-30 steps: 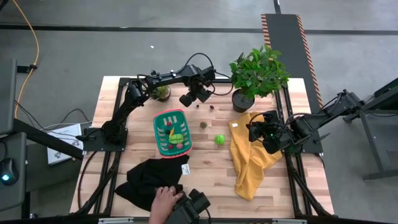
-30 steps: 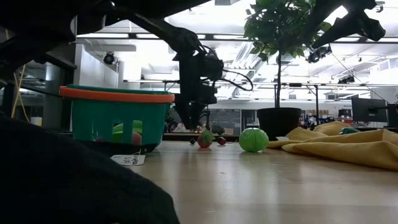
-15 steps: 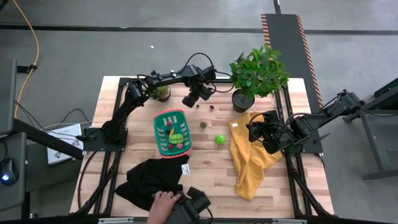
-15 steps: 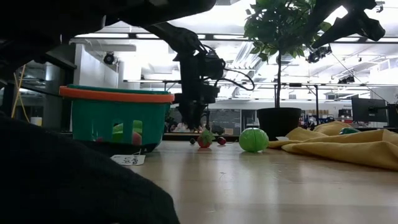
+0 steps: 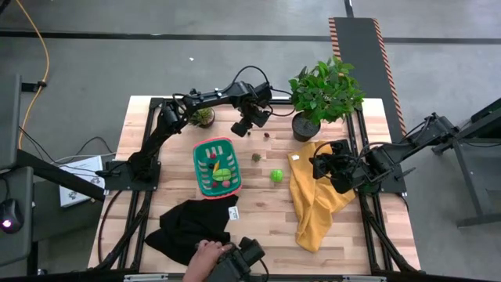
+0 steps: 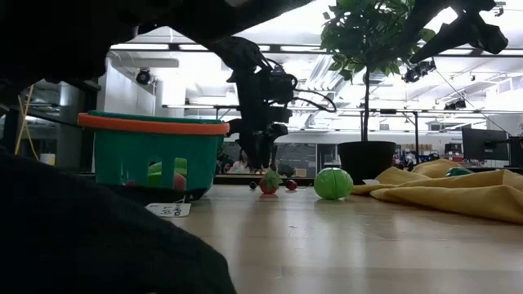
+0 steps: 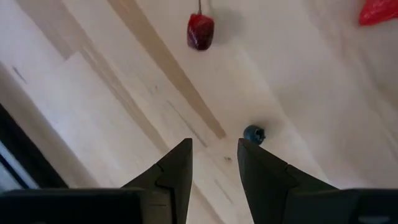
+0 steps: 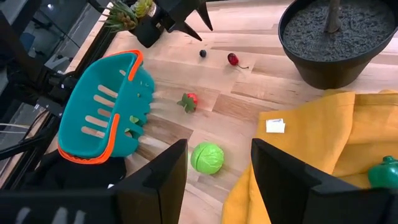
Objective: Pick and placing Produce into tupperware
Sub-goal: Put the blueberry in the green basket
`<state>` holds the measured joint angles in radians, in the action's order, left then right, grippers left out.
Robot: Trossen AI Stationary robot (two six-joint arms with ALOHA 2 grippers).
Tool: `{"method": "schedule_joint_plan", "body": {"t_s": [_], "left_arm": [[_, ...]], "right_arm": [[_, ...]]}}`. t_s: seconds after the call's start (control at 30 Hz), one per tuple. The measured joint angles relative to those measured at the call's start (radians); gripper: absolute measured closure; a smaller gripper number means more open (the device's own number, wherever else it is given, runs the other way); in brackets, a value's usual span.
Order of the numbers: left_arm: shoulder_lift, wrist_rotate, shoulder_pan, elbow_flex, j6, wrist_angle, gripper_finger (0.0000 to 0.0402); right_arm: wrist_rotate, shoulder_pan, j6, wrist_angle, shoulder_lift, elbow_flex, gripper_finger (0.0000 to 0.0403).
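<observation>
My left gripper (image 5: 242, 128) (image 7: 214, 148) (image 6: 261, 160) hangs open over the table's far side, fingers pointing down beside a tiny dark berry (image 7: 253, 133) (image 5: 249, 134), touching nothing. A red cherry (image 7: 200, 31) (image 5: 266, 135) lies just right of the berry. A small strawberry (image 5: 256, 157) and a green ball (image 5: 276, 175) rest on the wood nearer the middle. The teal basket (image 5: 217, 166) (image 6: 155, 155) with its red-pink rim holds several produce pieces. My right gripper (image 5: 329, 168) (image 8: 217, 155) waits open above the yellow cloth (image 5: 317, 196).
A large potted plant (image 5: 325, 92) stands at the far right and a small one (image 5: 202, 116) at the far left. A black cloth (image 5: 192, 223) lies near the front edge, where a person's hand (image 5: 205, 251) shows. A green piece (image 8: 385, 171) sits on the yellow cloth.
My left gripper has shifted a little toward the table's right, closing in on the dark berry and staying open. The person's hand at the near edge has drawn back slightly.
</observation>
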<state>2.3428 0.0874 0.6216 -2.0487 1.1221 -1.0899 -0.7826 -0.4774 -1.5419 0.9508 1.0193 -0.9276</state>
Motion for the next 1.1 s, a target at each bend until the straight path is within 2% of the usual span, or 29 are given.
{"method": "schedule_joint_plan", "body": {"t_s": [0.2,0.37,0.77,0.87,1.1], "left_arm": [[0.0,0.095,0.029,0.0,0.006,-0.017,0.0287],[0.0,0.132,0.054,0.0,0.028,-0.063,0.0287],[0.0,0.151,0.045,0.065,0.086,-0.035,0.0287],[0.001,0.118,0.044,0.091,0.105,-0.033,0.0287],[0.001,0.113,0.042,0.114,0.105,-0.003,0.0287]], "right_arm": [[0.002,0.0,-0.003,0.0,0.0,0.0,0.0234],[0.012,0.021,-0.012,0.0,0.0,0.0,0.0234],[0.017,0.053,-0.002,-0.021,0.0,0.0,0.0234],[0.02,0.053,-0.002,-0.021,0.0,0.0,0.0234],[0.024,0.053,0.006,-0.019,0.0,0.0,0.0234]]}}
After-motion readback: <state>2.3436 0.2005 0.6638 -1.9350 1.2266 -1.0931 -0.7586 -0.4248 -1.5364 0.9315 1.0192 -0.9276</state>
